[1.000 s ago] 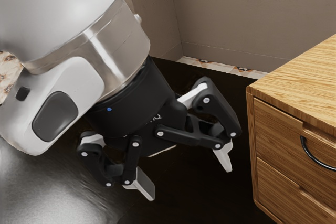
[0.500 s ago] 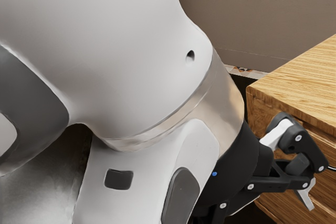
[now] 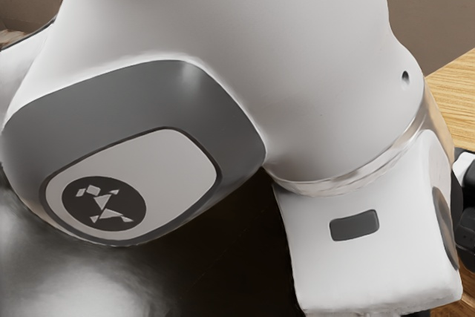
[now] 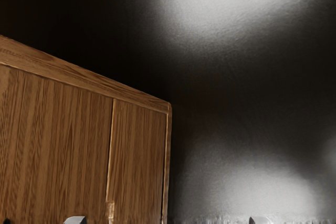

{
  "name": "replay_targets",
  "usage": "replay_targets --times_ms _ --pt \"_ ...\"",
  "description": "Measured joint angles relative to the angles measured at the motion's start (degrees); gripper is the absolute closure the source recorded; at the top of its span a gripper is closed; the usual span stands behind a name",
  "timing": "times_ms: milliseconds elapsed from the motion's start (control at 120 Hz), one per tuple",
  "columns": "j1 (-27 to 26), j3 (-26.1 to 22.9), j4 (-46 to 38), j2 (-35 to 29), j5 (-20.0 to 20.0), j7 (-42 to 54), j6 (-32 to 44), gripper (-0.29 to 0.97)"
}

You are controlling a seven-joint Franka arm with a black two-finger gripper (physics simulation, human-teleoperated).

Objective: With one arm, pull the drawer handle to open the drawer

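Step in hand: judged as the approach to the handle, with nothing grasped yet.
Fingers: two pale fingertips (image 4: 75, 219) stand wide apart with nothing clamped between them, so the gripper (image 4: 167, 221) is spread open.
Drawer cabinet: the wooden drawer cabinet (image 4: 52, 145) lies straight ahead of the fingers. One fingertip sits before its face; the other sits before the dark glossy surface (image 4: 252, 103) past the cabinet's corner.
Drawer fronts: two drawer fronts meet at a seam (image 4: 110, 150) just ahead of the finger that faces the wood. Both look flush with the frame, so the drawer reads as shut.
Handle: where it lies relative to the fingers cannot be told.
Arm: the white arm link (image 3: 223, 72) stands close to the exterior camera, and a strip of the cabinet's top (image 3: 454, 94) lies beyond it.
Centring: the hand looks offset toward the cabinet's corner, so shift it across the face until both fingers stand before one drawer front.
Grasp: keep the fingers apart until the handle sits between them, then close from two sides.
Pull: draw straight back, square to the drawer front, since a skewed pull may bind the drawer.
Risk: closing early would pinch air or scrape the wood.
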Motion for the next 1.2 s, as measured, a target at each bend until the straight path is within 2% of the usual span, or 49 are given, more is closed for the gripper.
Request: replay_targets --times_ms 125,300,650,875,983,1017,1200 --pt "0.09 1.34 0.05 1.96 3.48 -0.98 2.69 0.44" --pt "1.37 2.4 0.09 3.9 5.03 -2.02 5.79 0.48" --pt "0.87 3.46 0.16 7.43 5.33 -2.7 9.74 0.51" --pt "2.47 3.42 0.18 8.05 5.08 -2.78 10.49 0.51" --pt "2.88 3.33 0.27 8.5 4.94 -2.59 10.69 0.56" --pt "3.15 3.17 0.25 8.34 4.9 -2.53 10.7 0.61" --pt "4.29 3.24 -1.13 6.31 4.7 -2.2 10.69 0.54"
